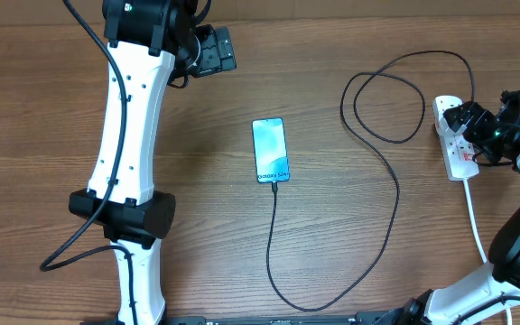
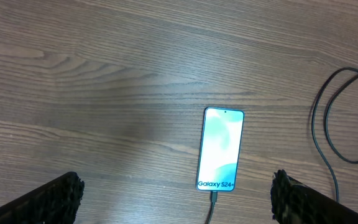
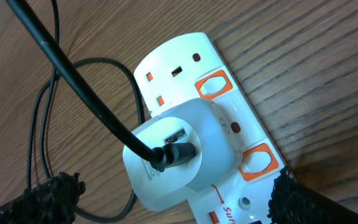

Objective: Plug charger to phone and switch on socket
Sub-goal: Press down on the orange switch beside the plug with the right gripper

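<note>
item: left gripper (image 1: 213, 50), jaws spread wide, holding nothing, raised over the far side of the wooden table (image 1: 52, 108); in its wrist view the phone (image 2: 220, 149) lies between and beyond the two fingertips, untouched. item: right gripper (image 1: 486, 122), jaws likewise wide apart, nothing gripped, poised over the socket (image 1: 459, 155) at the table's right edge; contact with it cannot be told. item: phone (image 1: 270, 151), flat near mid-table, screen lit pale blue, "galaxy" end toward the near edge. item: charger (image 1: 395, 194), thin black cable, tip seated in the phone's near end, running toward the near edge, curving right and back, making one loop, then reaching the socket. item: socket (image 3: 185, 62), white strip with orange switches (image 3: 211, 86), white adapter (image 3: 197, 149) plugged in, black cable end entering it; white cord (image 1: 475, 221) trailing toward the near edge.
</note>
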Controlling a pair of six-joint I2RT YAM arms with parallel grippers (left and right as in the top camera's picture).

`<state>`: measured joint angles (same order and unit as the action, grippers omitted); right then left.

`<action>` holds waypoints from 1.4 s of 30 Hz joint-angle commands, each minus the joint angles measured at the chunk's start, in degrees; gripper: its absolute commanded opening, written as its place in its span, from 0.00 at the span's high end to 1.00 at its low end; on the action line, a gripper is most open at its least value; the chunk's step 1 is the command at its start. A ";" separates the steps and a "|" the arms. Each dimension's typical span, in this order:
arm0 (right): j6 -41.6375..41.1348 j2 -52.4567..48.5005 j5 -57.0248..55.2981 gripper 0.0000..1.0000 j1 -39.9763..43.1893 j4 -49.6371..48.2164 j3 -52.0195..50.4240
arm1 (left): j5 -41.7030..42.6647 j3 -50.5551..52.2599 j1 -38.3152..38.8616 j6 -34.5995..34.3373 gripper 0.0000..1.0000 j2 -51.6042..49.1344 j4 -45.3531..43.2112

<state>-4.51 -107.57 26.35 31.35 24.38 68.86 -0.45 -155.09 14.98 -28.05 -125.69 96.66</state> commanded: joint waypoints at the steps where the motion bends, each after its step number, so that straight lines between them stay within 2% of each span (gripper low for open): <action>1: 0.09 -0.13 -3.04 0.00 -0.22 -0.83 -0.26 | 0.00 -0.24 0.04 1.07 0.00 0.09 0.13; 10: 0.50 -1.73 -3.06 0.00 -0.24 -4.02 -0.26 | 0.00 -0.24 0.04 1.07 0.00 0.09 0.13; 17: 0.48 -6.97 2.01 0.00 -0.22 -6.67 -0.24 | 0.00 -0.24 0.04 1.07 0.00 0.09 0.13; 25: 0.55 -7.21 1.95 0.00 -0.22 -6.73 -0.07 | 0.00 -0.24 0.04 1.07 0.00 0.09 0.13; 33: 2.93 -7.19 -3.08 0.00 -0.22 1.07 5.31 | 0.00 -0.24 0.04 1.07 0.00 0.09 0.13; 42: 3.72 -6.45 -3.17 0.00 -0.22 1.90 6.25 | 0.00 -0.24 0.04 1.07 0.00 0.09 0.13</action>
<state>-2.31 -113.78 24.45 31.40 26.20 73.41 -0.45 -155.09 14.98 -28.08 -125.69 96.66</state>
